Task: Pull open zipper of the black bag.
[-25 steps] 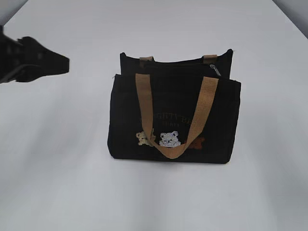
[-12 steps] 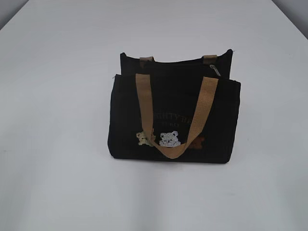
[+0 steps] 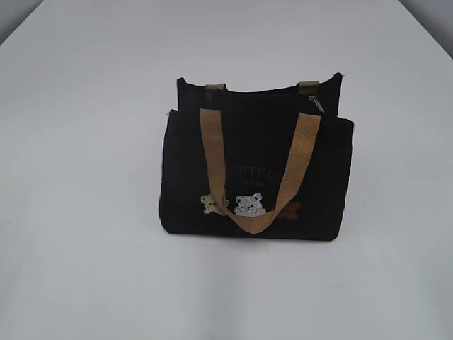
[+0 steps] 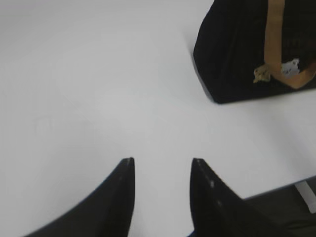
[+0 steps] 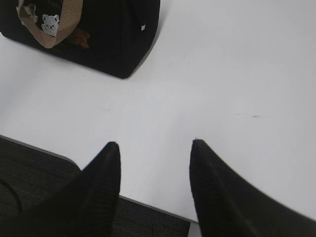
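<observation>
- Black bag (image 3: 255,173) upright mid-table (image 3: 85,269), front w/ bears facing ext cam; tan handle (image 3: 212,152) hangs down over the front.
- Zipper (image 3: 316,103) = small silver tab at top right end of bag in ext view, near rear edge. Track looks shut as far as I can tell; dark-on-dark, hard to read.
- Left gripper (image 4: 160,165): jaws apart, moderate gap, nothing between, only bare table under the tips. Bag sits ahead and off to its right, well apart.
- Right gripper (image 5: 155,145): jaws apart, a bit wider, empty. Bag ahead and to its left, well apart; table edge runs just under the tips.
- Neither gripper shows in ext view. No contact w/ bag yet, task not started by the look of it.
- Risks (judgement): tab is tiny and lies flat vs black fabric, so a pinch could miss or catch fabric or the strap loop next to it. Bag is soft and light-looking; pulling tab w/o the other arm bracing it would prob drag or tip the whole bag rather than run the slider. Approach from above may snag the rear handle loops.
- Vs 1 s ago: a dark arm was at left edge of ext view, now gone from frame. Bag, handle, tab unchanged in place.
</observation>
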Motion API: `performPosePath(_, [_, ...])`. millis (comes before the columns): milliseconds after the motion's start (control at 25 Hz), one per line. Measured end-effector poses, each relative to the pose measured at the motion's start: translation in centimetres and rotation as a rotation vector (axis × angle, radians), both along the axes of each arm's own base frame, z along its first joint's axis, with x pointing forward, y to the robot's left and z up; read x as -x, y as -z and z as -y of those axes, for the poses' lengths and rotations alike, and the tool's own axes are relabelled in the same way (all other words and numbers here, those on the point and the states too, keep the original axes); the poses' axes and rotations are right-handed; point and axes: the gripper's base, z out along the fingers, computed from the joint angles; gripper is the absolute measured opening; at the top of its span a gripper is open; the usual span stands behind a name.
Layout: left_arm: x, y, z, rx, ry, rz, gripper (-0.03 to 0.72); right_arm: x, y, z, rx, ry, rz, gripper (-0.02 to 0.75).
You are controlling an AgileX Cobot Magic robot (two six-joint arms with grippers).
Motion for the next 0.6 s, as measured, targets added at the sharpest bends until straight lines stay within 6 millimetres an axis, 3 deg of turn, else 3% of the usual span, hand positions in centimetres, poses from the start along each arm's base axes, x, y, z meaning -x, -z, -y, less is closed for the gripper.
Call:
performPosePath(120, [0.4, 1.3, -0.1, -0.007, 0.002, -0.021, 0.275, -0.3, 0.3, 0.1, -0.015, 0.021, 0.002, 0.359])
performPosePath(360, [1.8, 1.4, -0.5, 0.017, 0.002, 0.067, 0.239, -0.4, 0.3, 0.1, -0.023, 0.033, 0.008, 0.359])
performPosePath(600, [2.0, 1.4, -0.5, 0.02, 0.002, 0.08, 0.237, 0.1, 0.3, 0.2, -0.027, 0.035, 0.045, 0.359])
